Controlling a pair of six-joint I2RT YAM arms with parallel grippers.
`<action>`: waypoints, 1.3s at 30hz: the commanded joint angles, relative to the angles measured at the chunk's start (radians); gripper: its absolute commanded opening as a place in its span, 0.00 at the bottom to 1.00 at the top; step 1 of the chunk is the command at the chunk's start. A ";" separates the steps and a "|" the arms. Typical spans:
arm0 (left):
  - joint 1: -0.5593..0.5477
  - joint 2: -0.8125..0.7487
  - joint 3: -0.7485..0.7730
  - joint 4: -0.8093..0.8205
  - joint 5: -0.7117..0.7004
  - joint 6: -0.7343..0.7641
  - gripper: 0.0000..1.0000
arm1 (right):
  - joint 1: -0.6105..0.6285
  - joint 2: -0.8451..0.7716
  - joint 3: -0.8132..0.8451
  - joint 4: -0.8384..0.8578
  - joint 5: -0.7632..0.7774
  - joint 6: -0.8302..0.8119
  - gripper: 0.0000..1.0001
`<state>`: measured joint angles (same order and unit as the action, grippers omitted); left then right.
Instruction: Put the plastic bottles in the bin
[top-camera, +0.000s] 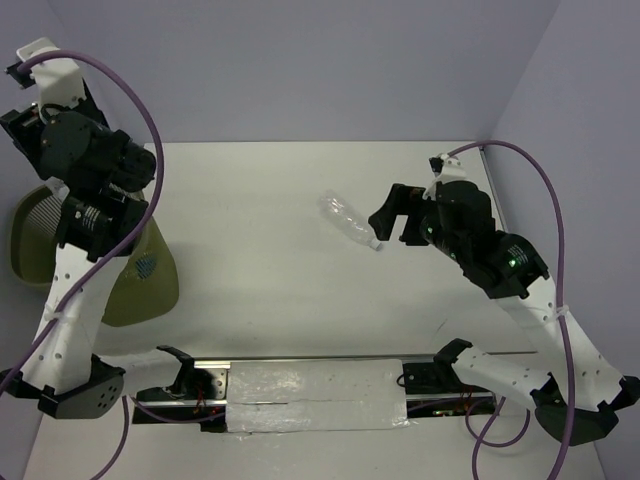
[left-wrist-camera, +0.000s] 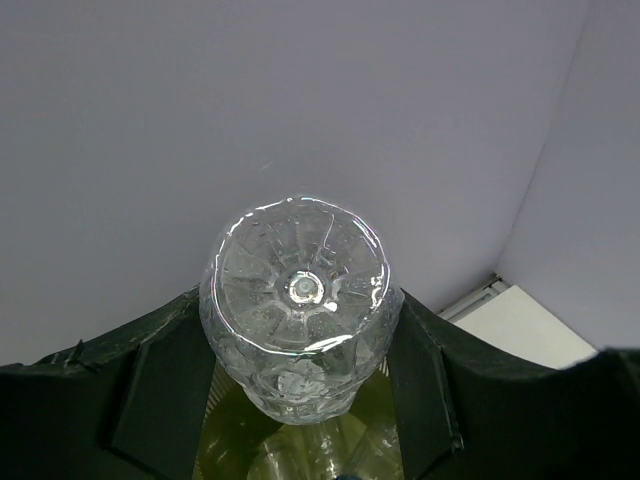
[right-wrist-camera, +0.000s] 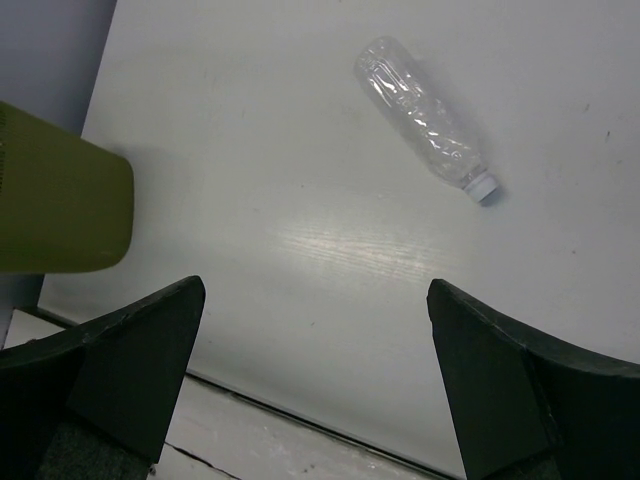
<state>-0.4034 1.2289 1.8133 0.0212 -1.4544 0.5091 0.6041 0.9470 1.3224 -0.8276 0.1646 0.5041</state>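
Note:
My left gripper (left-wrist-camera: 300, 345) is shut on a clear ribbed plastic bottle (left-wrist-camera: 297, 290), whose base faces the camera. It holds the bottle above the open olive-green bin (left-wrist-camera: 225, 440), where more clear plastic (left-wrist-camera: 320, 450) lies inside. In the top view the bin (top-camera: 150, 285) stands at the table's left edge, under the raised left arm. A second clear bottle (top-camera: 348, 220) lies on its side mid-table, cap towards the right. My right gripper (top-camera: 395, 222) hovers open and empty just right of it. In the right wrist view that bottle (right-wrist-camera: 425, 120) lies beyond the fingers.
The bin's side (right-wrist-camera: 60, 205) shows at the left of the right wrist view. A metal rail (top-camera: 310, 385) with white padding runs along the near edge between the arm bases. Purple cables loop off both arms. Walls close the back and sides.

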 joint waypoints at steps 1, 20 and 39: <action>0.017 0.006 -0.045 -0.182 -0.038 -0.194 0.01 | -0.007 -0.001 -0.015 0.058 -0.033 0.007 1.00; 0.379 0.011 -0.226 -0.842 0.551 -0.966 0.19 | -0.018 0.013 -0.103 0.079 -0.079 0.033 1.00; 0.183 0.078 0.120 -0.994 0.934 -0.957 0.99 | -0.059 0.495 -0.025 0.219 0.096 -0.184 1.00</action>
<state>-0.2020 1.2827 1.9354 -0.9405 -0.6319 -0.4255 0.5705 1.3491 1.2434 -0.6998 0.2237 0.3733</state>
